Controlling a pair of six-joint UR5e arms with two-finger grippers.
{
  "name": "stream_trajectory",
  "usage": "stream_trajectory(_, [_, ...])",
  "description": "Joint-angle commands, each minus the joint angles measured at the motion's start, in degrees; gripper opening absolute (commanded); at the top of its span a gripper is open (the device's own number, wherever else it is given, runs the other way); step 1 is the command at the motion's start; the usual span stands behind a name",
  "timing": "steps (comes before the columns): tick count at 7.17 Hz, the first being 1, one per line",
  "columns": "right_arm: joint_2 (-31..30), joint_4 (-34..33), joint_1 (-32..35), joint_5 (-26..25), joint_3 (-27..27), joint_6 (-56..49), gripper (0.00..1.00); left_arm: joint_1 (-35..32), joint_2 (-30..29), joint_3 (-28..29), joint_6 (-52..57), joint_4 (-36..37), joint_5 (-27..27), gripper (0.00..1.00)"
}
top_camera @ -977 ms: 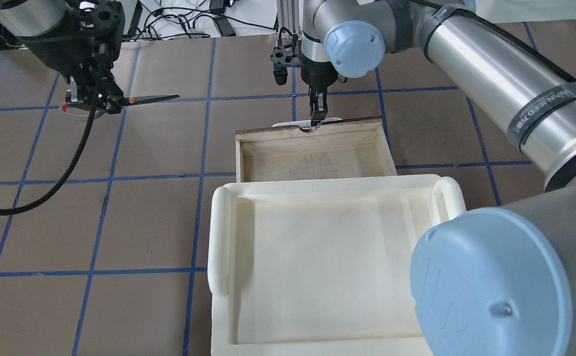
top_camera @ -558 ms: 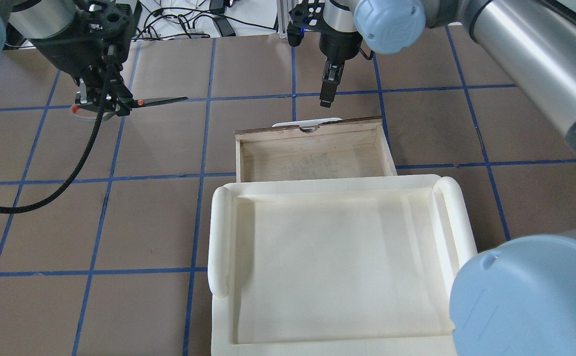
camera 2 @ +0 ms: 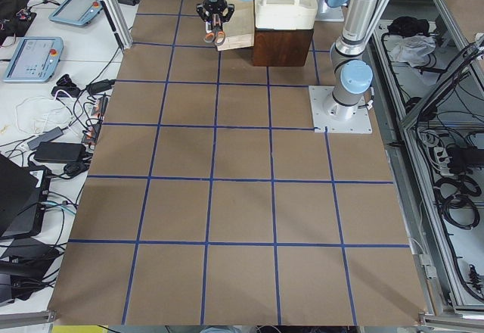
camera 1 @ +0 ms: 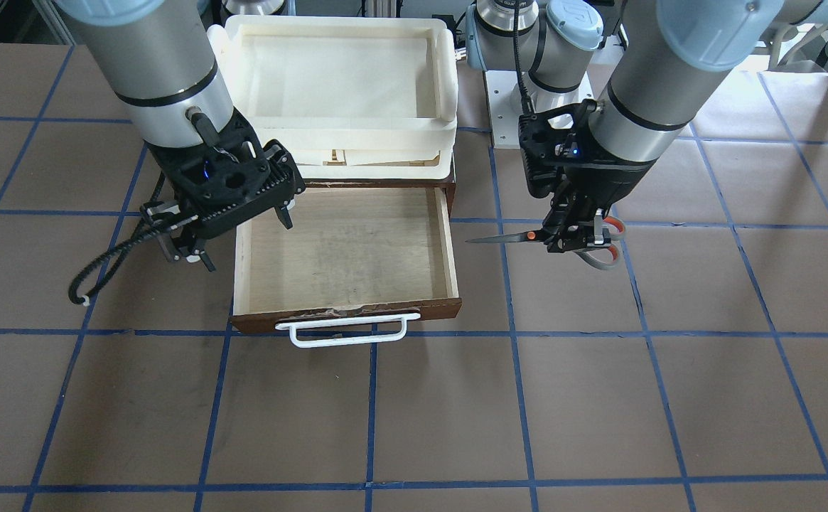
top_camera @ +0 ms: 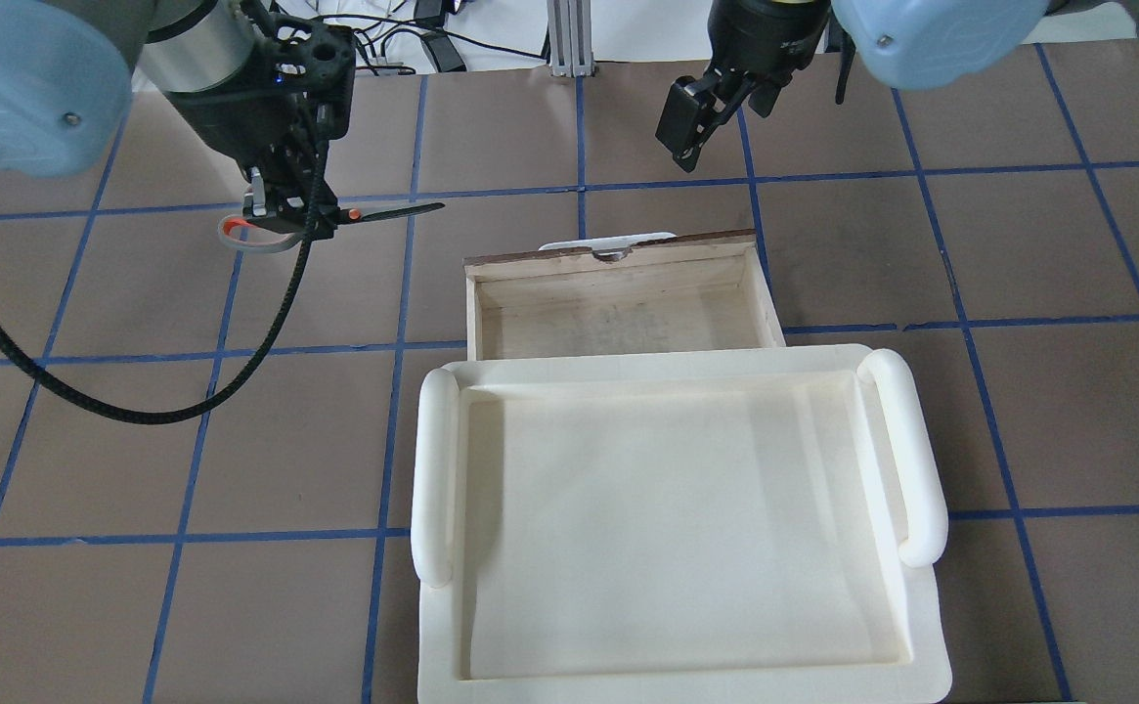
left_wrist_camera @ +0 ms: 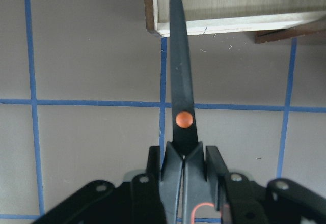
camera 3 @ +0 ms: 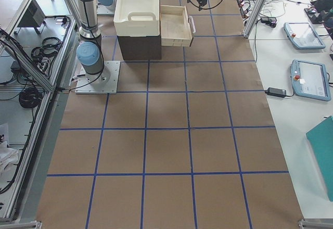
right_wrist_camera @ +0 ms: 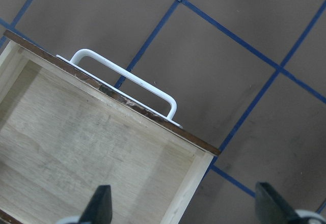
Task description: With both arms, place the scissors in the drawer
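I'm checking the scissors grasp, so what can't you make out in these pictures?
Left wrist view: handle loops of the scissors mostly covered by the left gripper's fingers, cut by the bottom edge.
Overhead view: rear of the drawer hidden under the cream tray.
Right wrist view: only tips of the right gripper's fingers show above the bottom edge.
Side views: scissors too small to judge the grip.

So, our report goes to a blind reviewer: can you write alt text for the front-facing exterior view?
The left gripper holds the scissors level beside the open, empty drawer, blades pointing toward it. The right gripper hangs open at the drawer's opposite side; a cream tray sits behind.
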Motion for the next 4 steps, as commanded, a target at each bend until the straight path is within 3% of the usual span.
stream_trajectory(1, [-5.99, 7.53, -0.17, -1.82, 1.25, 15.08, 1.00, -4.72, -2.19, -0.25, -7.28, 3.68, 0.10, 0.00])
stream_trajectory(4, [-6.72, 7.41, -0.79, -0.33, 0.99, 22.85, 1.00, -10.08, -5.70, -0.25, -17.02, 10.36, 0.02, 0.00])
